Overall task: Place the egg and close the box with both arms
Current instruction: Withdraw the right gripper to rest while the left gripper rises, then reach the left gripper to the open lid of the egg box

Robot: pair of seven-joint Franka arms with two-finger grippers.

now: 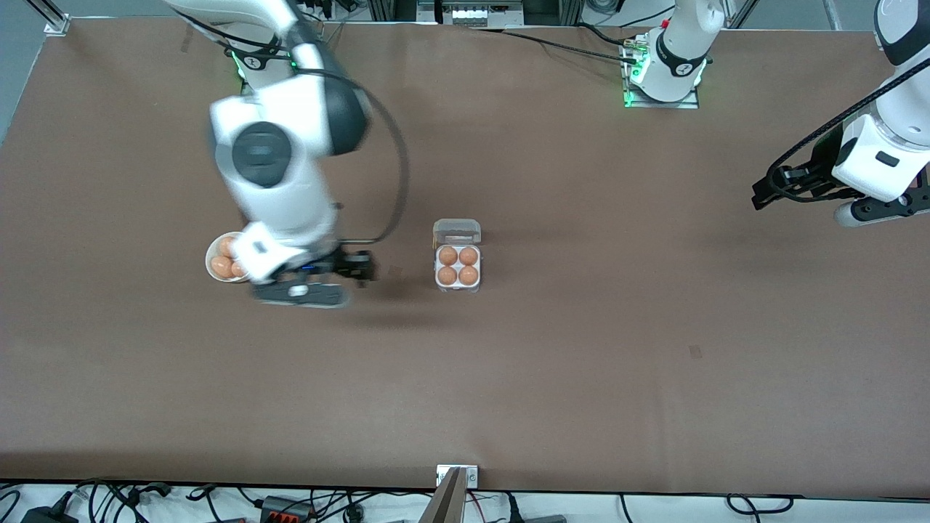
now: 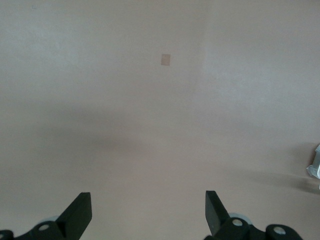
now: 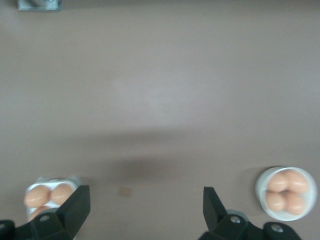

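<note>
Box (image 1: 458,267) is sitting lid-open with four eggs, awaiting closing; right tool (image 1: 356,270), at its nine o'clock, and left tool (image 2: 148,212) are hanging wide open, empty.

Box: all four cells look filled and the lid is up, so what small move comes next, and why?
Probably draw the open right claw away so the left one can close the box: four eggs fill it, the lid stands open, and the open left claw waits over bare table.
</note>
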